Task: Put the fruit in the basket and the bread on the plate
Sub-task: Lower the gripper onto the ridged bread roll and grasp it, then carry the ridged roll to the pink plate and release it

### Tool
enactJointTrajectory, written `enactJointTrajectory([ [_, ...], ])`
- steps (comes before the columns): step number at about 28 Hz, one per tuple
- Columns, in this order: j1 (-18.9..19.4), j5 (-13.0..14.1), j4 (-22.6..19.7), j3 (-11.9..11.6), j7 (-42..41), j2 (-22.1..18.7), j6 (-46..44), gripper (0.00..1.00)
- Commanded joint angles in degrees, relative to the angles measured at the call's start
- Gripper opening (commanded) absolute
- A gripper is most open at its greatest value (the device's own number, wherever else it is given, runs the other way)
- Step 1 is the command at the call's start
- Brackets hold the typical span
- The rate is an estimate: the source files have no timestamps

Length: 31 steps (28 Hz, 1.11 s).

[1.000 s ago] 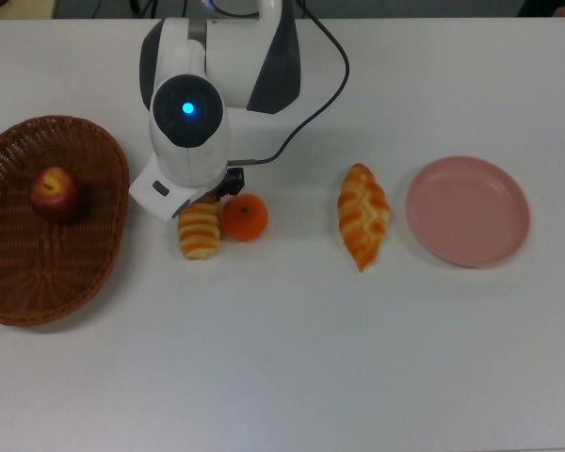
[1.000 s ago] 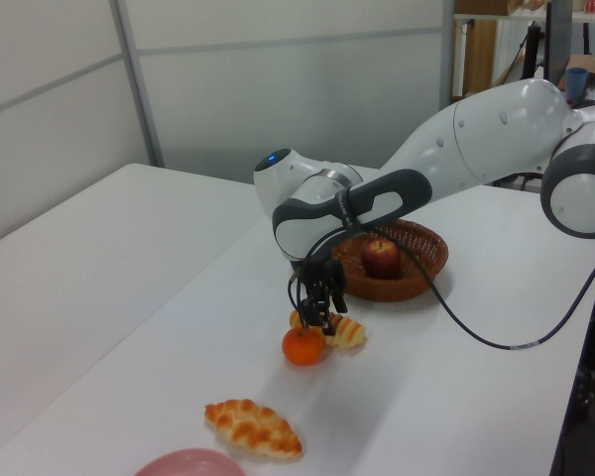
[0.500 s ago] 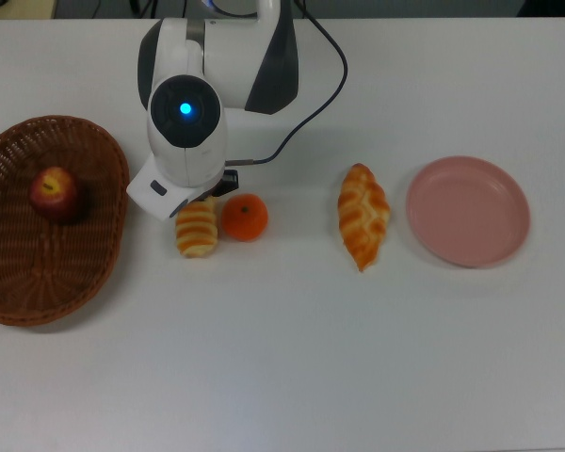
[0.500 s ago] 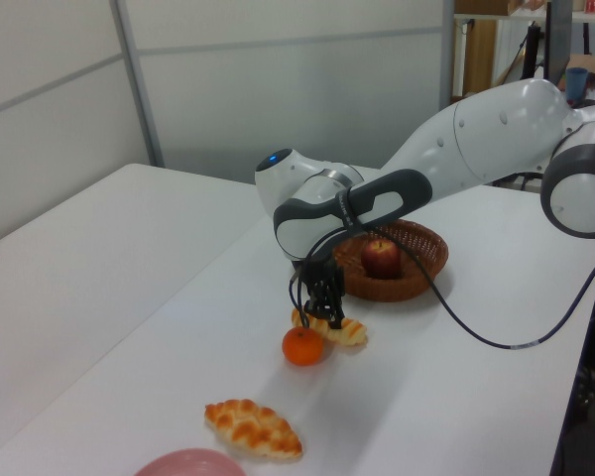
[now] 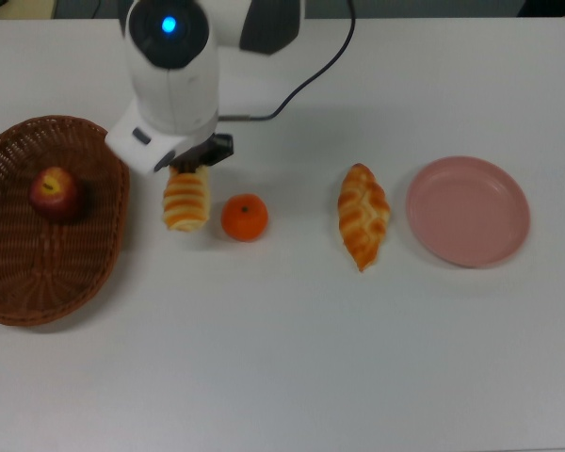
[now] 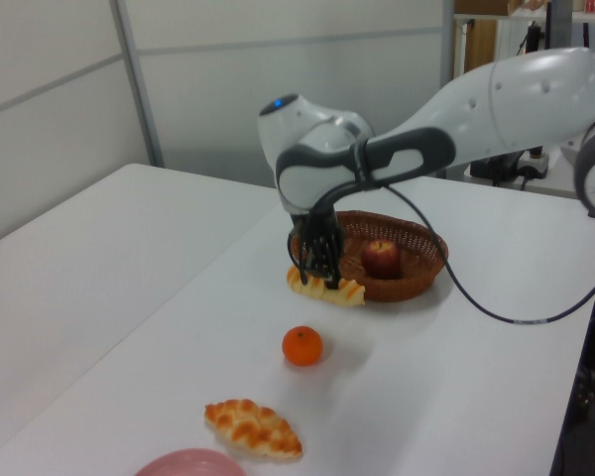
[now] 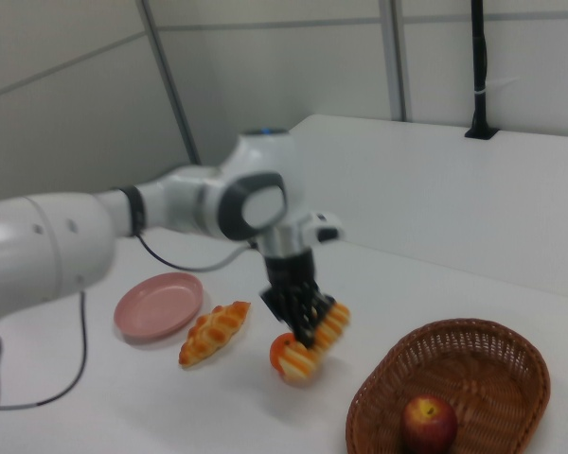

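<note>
striped roll (image 6: 324,290) clamped in gripper (image 6: 320,274), lifted above table (image 6: 129,258)

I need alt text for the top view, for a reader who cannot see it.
A white robot arm's pincer holds a striped bread roll between a wicker basket containing an apple and a mandarin; a croissant and an empty pink plate lie further right.

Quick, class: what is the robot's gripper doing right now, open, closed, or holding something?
Gripper: closed on the striped bread roll, lifted off the table.
</note>
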Motion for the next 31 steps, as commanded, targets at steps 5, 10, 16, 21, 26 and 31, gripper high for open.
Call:
enactJointTrajectory([
  [5,11.0,0.6,-1.3,0.2,6.5,-5.5,-4.5,0.00],
  [10,18.0,0.6,-1.3,0.3,14.2,-5.4,-2.1,0.00],
  [16,26.2,0.5,-1.4,0.3,19.4,-3.5,4.5,0.00],
  [21,30.6,-1.3,-1.3,0.2,25.2,-0.2,9.3,0.00],
  [26,35.0,-3.6,-1.3,0.3,27.2,1.9,12.0,0.01],
  [31,37.2,-5.0,-1.3,0.3,29.8,4.0,14.4,0.03],
])
